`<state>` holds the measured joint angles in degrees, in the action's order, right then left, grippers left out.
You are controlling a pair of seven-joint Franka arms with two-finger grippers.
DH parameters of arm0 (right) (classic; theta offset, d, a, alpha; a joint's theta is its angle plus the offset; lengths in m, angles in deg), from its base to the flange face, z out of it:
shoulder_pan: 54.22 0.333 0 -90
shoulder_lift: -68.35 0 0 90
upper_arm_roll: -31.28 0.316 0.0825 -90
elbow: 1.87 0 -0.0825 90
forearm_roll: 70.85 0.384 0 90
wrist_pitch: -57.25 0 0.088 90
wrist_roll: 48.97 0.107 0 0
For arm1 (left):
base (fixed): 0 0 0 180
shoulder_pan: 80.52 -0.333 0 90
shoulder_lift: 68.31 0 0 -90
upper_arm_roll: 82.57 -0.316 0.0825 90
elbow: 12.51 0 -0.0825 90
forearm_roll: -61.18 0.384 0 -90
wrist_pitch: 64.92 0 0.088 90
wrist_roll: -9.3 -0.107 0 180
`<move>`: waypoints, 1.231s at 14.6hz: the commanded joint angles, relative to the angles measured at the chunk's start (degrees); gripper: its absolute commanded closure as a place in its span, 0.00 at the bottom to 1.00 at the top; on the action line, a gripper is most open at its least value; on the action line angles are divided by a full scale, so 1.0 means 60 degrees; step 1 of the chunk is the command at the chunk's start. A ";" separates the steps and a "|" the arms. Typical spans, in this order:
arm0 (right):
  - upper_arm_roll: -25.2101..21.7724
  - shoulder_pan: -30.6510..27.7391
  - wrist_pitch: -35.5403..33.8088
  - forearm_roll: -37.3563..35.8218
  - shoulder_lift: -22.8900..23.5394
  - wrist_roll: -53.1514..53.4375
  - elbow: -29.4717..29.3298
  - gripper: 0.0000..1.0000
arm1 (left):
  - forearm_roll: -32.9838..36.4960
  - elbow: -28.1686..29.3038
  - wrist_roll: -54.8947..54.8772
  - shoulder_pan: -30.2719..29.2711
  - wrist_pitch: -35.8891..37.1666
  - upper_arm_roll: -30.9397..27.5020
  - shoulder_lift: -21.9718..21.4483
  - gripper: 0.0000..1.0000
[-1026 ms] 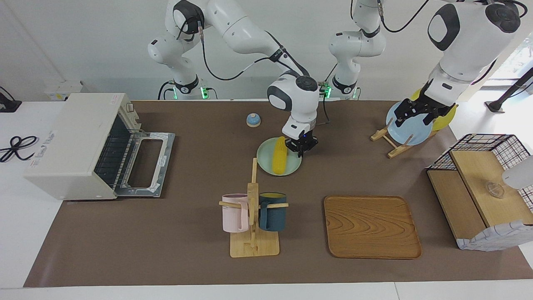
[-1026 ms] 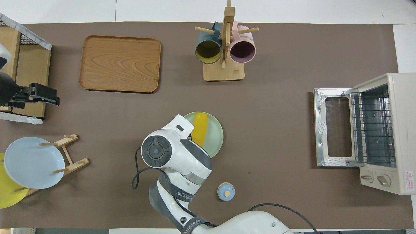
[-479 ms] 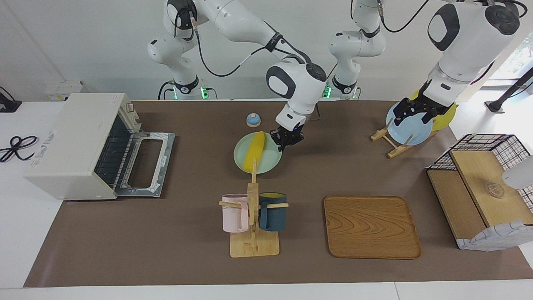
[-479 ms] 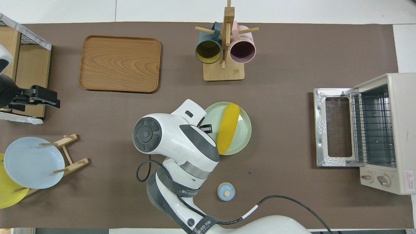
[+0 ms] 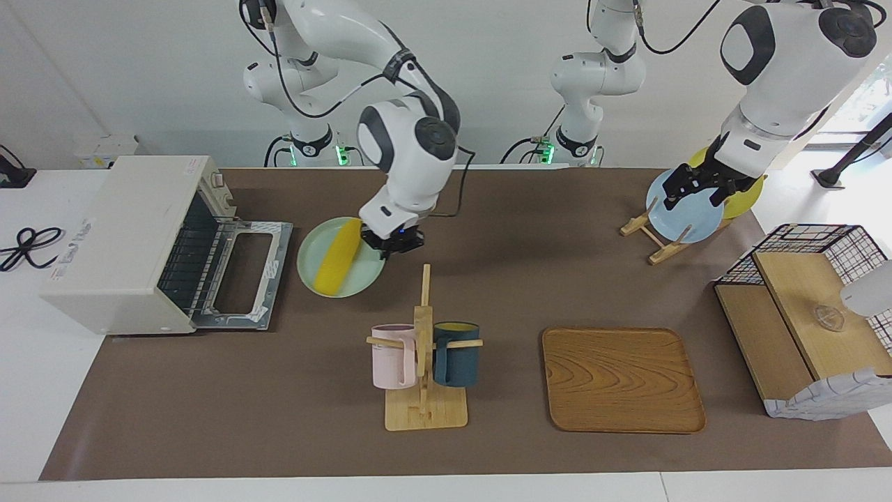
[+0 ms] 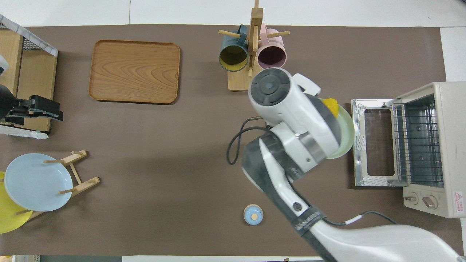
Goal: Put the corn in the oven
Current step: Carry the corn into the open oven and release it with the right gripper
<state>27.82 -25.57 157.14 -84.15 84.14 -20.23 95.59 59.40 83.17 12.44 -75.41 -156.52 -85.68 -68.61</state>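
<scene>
While the right gripper [image 5: 392,242] grips the plate [image 5: 317,275] carrying the corn [image 5: 337,259], keep it level approaching the oven [image 5: 132,240]; left gripper [image 5: 700,185] waits, empty, whether open or closed unreadable.

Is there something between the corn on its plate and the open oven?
Nothing visible. The right hand holds the green plate with the corn just in front of the oven, whose door lies open.

Overhead, the right arm hides most of the corn [image 6: 330,105] — and the plate [image 6: 346,136].
</scene>
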 commanded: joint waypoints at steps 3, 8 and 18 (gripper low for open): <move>0.0122 -0.2047 0.0182 -0.0185 -0.1180 -0.1666 0.1582 1.00 | 0.0151 0.0092 -0.0025 -0.0003 0.0032 0.0036 -0.0156 0.00; 0.0137 -0.3864 0.0853 -0.0361 -0.1707 -0.3806 0.2401 1.00 | 0.0151 0.0092 -0.0025 -0.0018 0.0032 0.0021 -0.0156 0.00; 0.0166 -0.5009 0.2422 -0.0229 -0.2015 -0.4556 0.3736 1.00 | 0.0151 0.0092 -0.0025 -0.0018 0.0032 0.0021 -0.0156 0.00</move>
<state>27.90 -53.68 170.15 -85.48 73.62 -46.05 115.50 59.40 83.17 12.44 -75.44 -156.52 -85.59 -68.61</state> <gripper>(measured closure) 0.974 0.000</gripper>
